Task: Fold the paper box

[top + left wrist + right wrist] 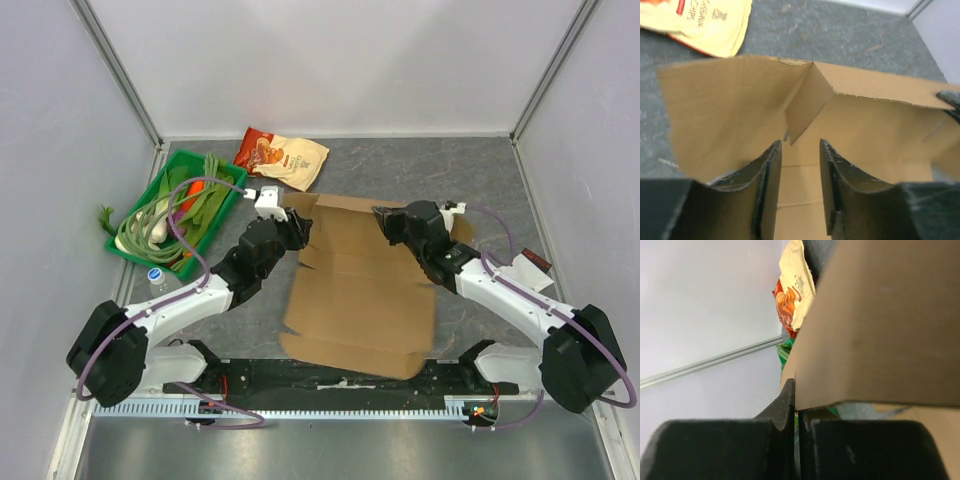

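Note:
The paper box (360,300) is a large brown cardboard cutout lying mostly flat in the middle of the table, with its far flap raised. My left gripper (292,232) is at the far-left corner; in the left wrist view it (798,145) stands open, nothing between its fingers, facing the raised flap (725,110) and a folded tab. My right gripper (386,222) is at the middle of the flap's far edge. In the right wrist view it (795,390) is shut on the flap's edge (885,325).
A cream-and-red snack bag (283,155) lies just beyond the cardboard at the back. A green tray (228,213) of vegetables sits at the left, with a small water bottle (155,279) near its front corner. Enclosure walls stand on three sides.

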`<state>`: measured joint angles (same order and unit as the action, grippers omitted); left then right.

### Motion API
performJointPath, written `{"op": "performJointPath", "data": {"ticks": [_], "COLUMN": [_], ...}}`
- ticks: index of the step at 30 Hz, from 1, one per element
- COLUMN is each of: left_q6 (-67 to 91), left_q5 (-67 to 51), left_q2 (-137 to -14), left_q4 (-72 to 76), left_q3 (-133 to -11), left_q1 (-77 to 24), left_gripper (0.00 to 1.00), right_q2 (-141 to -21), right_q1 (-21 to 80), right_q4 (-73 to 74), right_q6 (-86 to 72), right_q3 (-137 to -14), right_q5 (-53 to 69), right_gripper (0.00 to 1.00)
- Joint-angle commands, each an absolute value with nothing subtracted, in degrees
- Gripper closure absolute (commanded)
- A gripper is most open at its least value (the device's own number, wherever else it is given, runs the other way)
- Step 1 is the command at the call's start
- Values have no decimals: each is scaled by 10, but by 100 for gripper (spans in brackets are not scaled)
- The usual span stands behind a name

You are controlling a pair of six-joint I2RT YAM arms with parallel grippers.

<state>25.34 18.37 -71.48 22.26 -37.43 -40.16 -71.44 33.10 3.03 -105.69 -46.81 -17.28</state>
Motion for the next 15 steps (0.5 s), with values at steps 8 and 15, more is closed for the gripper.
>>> {"op": "performJointPath", "data": {"ticks": [8, 15], "left_q6": [307, 324], "left_q5": [150, 172], "left_q2": [-546, -483], "left_q4": [94, 52], "left_q3": [-316, -308], "left_q1": [-403, -396], "left_gripper": [46, 39], "right_q2": [-642, -638], "right_q1": [329, 296], "right_q4": [-222, -392], "right_q6": [-746, -692], "right_q3": [-397, -324], "right_q5": [-179, -114], "right_gripper": [100, 100]}}
